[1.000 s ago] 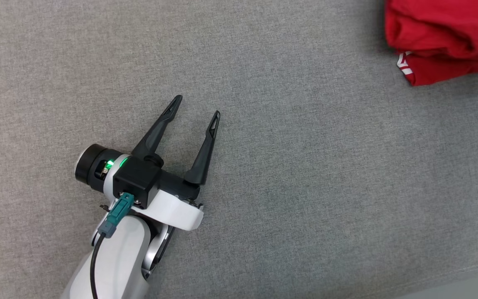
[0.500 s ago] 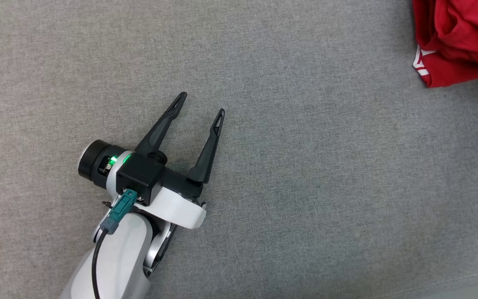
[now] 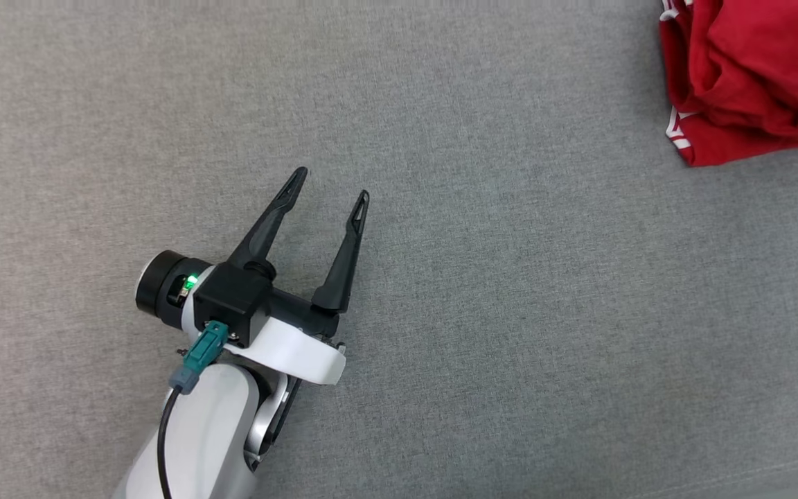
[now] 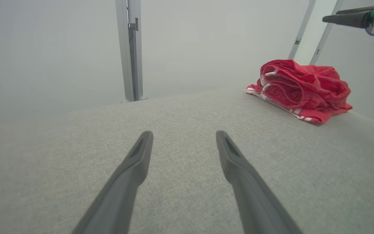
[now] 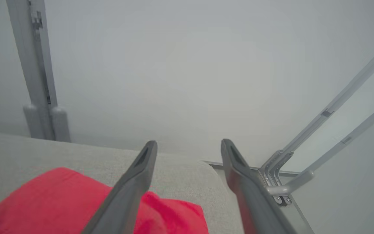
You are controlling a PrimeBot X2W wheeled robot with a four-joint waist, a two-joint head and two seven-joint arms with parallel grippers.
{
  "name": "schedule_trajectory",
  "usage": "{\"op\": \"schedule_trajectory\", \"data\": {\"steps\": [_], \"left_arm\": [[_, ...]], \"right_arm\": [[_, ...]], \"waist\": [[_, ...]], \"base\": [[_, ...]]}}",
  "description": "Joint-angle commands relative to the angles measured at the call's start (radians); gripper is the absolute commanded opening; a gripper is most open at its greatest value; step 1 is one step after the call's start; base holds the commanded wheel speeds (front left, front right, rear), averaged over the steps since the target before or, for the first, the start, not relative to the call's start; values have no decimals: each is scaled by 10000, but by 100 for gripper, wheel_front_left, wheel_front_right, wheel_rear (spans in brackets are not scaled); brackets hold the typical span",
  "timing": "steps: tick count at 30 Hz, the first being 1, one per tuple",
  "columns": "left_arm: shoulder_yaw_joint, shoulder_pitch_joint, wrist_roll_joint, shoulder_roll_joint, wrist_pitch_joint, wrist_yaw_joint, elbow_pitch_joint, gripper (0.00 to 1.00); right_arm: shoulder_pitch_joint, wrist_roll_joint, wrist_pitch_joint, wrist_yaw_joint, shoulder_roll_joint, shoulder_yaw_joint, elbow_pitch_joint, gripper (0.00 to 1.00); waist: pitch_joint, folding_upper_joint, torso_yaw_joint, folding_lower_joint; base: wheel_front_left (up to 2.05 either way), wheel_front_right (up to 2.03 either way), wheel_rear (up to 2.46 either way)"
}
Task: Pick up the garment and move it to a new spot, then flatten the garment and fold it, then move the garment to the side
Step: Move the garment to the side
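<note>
Garment [image 3: 752,76]: 1 red bundle, folded in a stack at far right corner of grey surface [image 3: 510,277], seemingly set aside; right gripper [image 5: 188,143] above it spread, empty; left gripper [image 3: 331,184] spread, idle mid-surface.

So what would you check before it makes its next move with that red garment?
1. The left tool is open and empty: ok.
2. The right tool is open above the garment, with nothing in it: ok.
3. The garment lies flat: not ok, it sits folded in a stack.
4. The grey surface between the left tool and the garment is bare: ok.
5. The garment is fully on the surface, none over the edge: ok.
</note>
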Motion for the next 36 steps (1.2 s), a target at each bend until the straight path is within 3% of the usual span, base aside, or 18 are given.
{"op": "schedule_trajectory", "data": {"steps": [1, 10, 15, 23, 36], "left_arm": [[86, 159, -89, 33, -62, 87, 42, 100], [684, 717, -898, -277, -186, 560, 342, 100], [1091, 1077, -1325, -418, -245, 815, 461, 100], [1604, 1667, -1268, -510, -246, 1058, 114, 100], [2279, 3186, -319, -604, -251, 398, -807, 100]], "right_arm": [[176, -285, -61, -2, 119, -428, -412, 100], [3459, -2034, -65, -2, 1795, -3011, -3693, 100], [5407, -2680, -68, -2, 2625, -3713, -5133, 100], [7698, -3419, -69, -2, 3417, -4413, -6751, 100], [11319, -4043, -69, -2, 4533, -5828, -9151, 100]], "waist": [[-273, 0, 56, 0], [-1513, 0, 556, 0], [-2110, 0, 955, 0], [-3000, 0, 1320, 0], [-4262, 0, 1685, 0]], "base": [[0, 0, 0], [0, 0, 0], [0, 0, 0], [0, 0, 0], [0, 0, 0]]}}
